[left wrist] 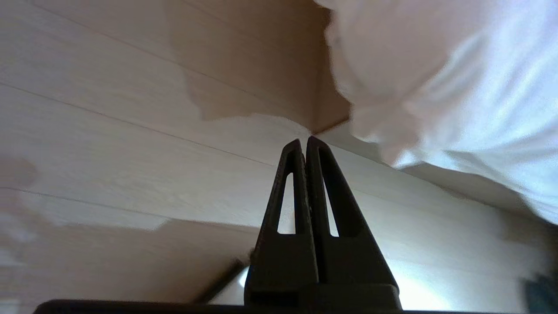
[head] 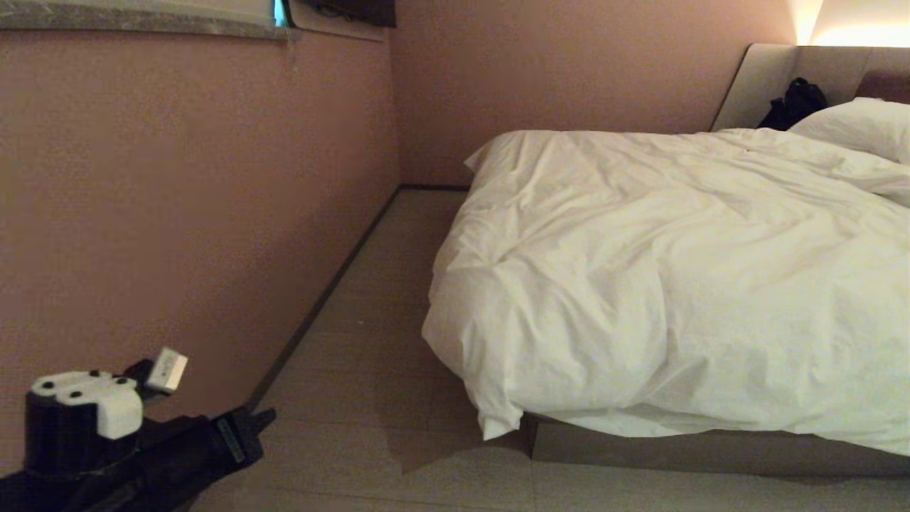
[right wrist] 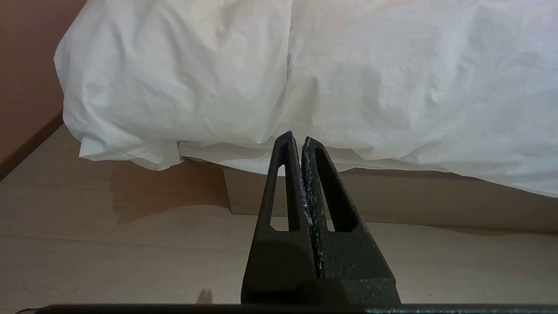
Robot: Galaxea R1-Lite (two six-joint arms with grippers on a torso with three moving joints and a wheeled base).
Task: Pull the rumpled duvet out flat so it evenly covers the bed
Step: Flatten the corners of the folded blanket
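The duvet (head: 675, 270) is a puffy, wrinkled white quilt. It lies over the bed and hangs past the near corner of the grey-beige base (head: 711, 451). In the right wrist view the duvet (right wrist: 348, 78) droops over the base (right wrist: 392, 200). My left gripper (head: 259, 416) is low at the bottom left, over the floor and well apart from the bed. Its fingers (left wrist: 304, 140) are shut on nothing, with the duvet's corner (left wrist: 457, 78) off to one side. My right gripper (right wrist: 297, 138) is shut and empty, pointing at the bed's foot edge without touching it.
A pink-brown wall (head: 178, 213) runs along the left, leaving a strip of pale wood floor (head: 370, 320) between it and the bed. A pillow (head: 860, 124) and a black bag (head: 793, 103) lie by the padded headboard (head: 761, 78).
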